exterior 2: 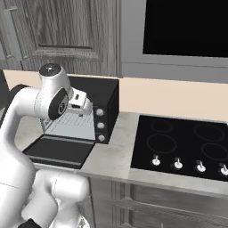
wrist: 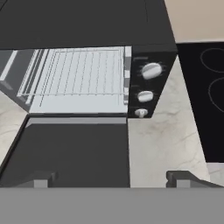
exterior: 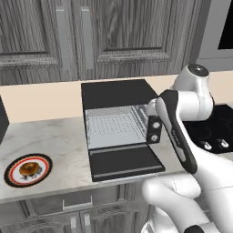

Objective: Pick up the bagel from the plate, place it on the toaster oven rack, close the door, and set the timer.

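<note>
While the oven door (exterior: 125, 164) lies dropped open, the pincer (wrist: 113, 177) hangs over it with nothing between its tips

Left base view: the bagel (exterior: 28, 168) sits on the plate (exterior: 13, 176) on the counter (exterior: 50, 136), well off to the left of the arm, far from the pincer; the toaster oven (exterior: 116, 93) stands open with its wire rack (exterior: 113, 125) bare inside. Right base view: the hand sits just in front of the oven's knob panel (exterior 2: 101, 124), above the flat door, with the black hob (exterior 2: 182, 147) well away to the right. Hand view: the two fingertips (wrist: 39, 178) stand wide apart and empty, the door directly beneath them, the rack ahead inside the cavity, three silver knobs (wrist: 151, 71) ahead and to the right
</note>
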{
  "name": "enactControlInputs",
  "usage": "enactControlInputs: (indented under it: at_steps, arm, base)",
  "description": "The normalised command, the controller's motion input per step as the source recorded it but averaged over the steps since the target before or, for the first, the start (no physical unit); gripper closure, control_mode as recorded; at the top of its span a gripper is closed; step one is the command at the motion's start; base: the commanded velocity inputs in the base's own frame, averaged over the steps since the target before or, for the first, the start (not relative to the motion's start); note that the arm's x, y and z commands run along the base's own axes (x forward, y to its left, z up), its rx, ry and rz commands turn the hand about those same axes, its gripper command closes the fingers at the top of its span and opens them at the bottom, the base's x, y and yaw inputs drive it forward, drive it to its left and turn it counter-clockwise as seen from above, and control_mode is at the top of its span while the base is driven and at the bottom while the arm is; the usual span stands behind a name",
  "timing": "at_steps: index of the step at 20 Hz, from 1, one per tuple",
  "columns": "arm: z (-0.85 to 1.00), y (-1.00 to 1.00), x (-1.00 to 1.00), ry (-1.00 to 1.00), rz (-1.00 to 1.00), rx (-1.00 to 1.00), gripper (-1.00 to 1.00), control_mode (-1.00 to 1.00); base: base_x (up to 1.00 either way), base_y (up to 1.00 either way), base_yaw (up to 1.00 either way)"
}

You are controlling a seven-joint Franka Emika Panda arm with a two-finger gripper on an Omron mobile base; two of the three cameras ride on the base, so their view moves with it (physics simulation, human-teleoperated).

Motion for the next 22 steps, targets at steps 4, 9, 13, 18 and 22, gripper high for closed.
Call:
enactControlInputs:
  at_steps: [4,9,13,18,22]
  arm:
    - [-0.09,0.23,0.00,-0.07,-0.04,0.00,-1.00,-1.00]
    - [-0.35,0.27,0.00,0.00,-0.06,0.00,-1.00,-1.00]
    - [-0.57,0.35,0.00,0.00,-0.04,0.00,-1.00,-1.00]
    - [-0.50,0.32,0.04,0.02,-0.04,0.00,-1.00,-1.00]
    - [-0.31,0.27,0.17,0.05,-0.04,0.03,-1.00,-1.00]
  base:
    - [0.00,0.00,0.00]
    - [0.00,0.00,0.00]
    - [0.00,0.00,0.00]
    - [0.00,0.00,0.00]
    - [0.00,0.00,0.00]
